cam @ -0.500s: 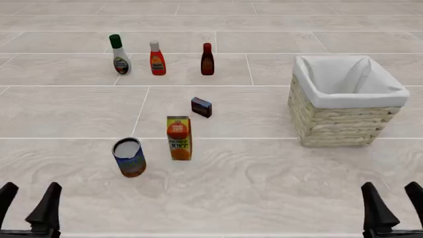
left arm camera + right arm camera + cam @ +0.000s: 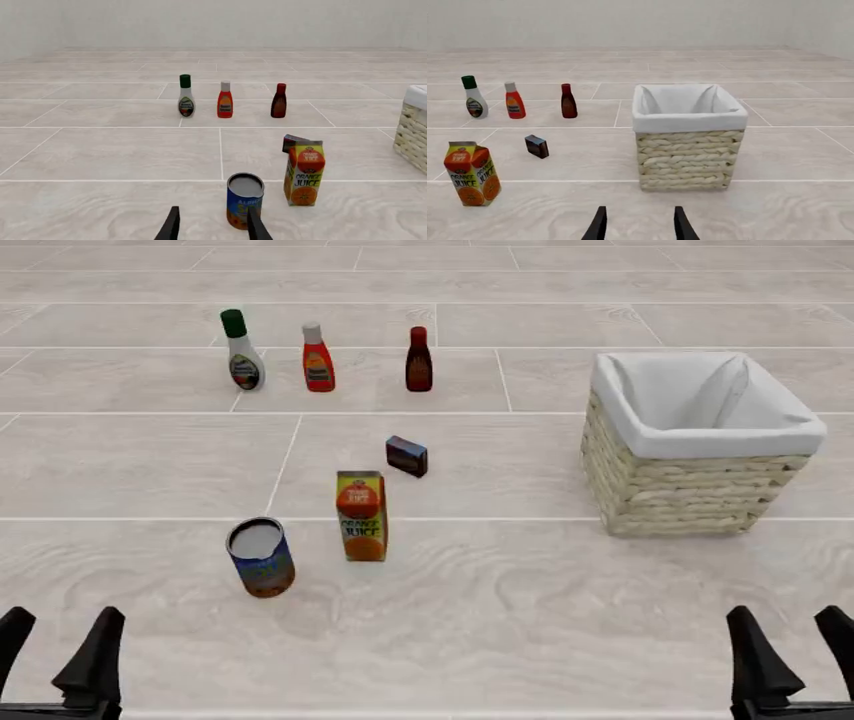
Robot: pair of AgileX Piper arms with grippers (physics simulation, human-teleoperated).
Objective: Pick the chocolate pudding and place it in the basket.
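Note:
The chocolate pudding (image 2: 407, 455) is a small dark brown-maroon box standing on the floor just behind the orange juice carton (image 2: 362, 516). It shows in the right wrist view (image 2: 536, 146) and peeks from behind the carton in the left wrist view (image 2: 291, 141). The basket (image 2: 697, 443), woven tan with a white lining, stands at the right, also in the right wrist view (image 2: 688, 135). My left gripper (image 2: 54, 660) is open and empty at the near left edge. My right gripper (image 2: 790, 658) is open and empty at the near right edge. Both are far from the pudding.
A blue can (image 2: 260, 556) stands near the left of the carton. At the back stand a white dressing bottle (image 2: 242, 351), a red ketchup bottle (image 2: 316, 358) and a dark brown sauce bottle (image 2: 419, 360).

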